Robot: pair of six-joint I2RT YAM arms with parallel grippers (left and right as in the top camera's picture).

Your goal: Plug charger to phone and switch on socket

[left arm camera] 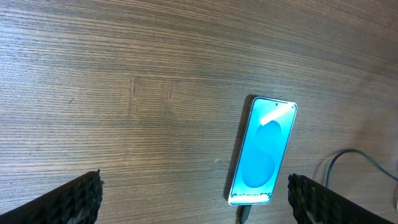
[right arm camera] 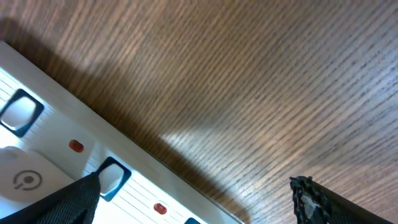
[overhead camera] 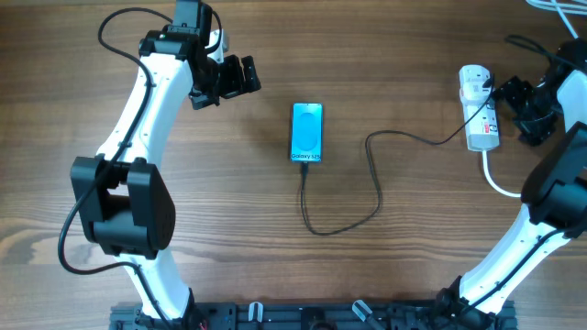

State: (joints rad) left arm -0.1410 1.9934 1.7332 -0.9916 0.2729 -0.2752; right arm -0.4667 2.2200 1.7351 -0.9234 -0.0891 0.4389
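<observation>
The phone (overhead camera: 307,133) lies mid-table, cyan screen up; it also shows in the left wrist view (left arm camera: 262,152). The thin black charger cable (overhead camera: 371,188) loops from the phone's lower edge, where its connector (left arm camera: 243,214) sits, across to the white socket strip (overhead camera: 479,110) at the right. My left gripper (overhead camera: 235,79) is open and empty, up left of the phone. My right gripper (overhead camera: 519,108) is open and empty just right of the socket. In the right wrist view the socket (right arm camera: 56,155) shows rocker switches and red marks, one finger over its edge.
A white lead (overhead camera: 495,179) curves from the socket's near end toward the right arm. A white charger block (overhead camera: 473,81) sits on the socket's far end. Bare wooden table (overhead camera: 413,257) surrounds everything; the arm bases stand at the near edge.
</observation>
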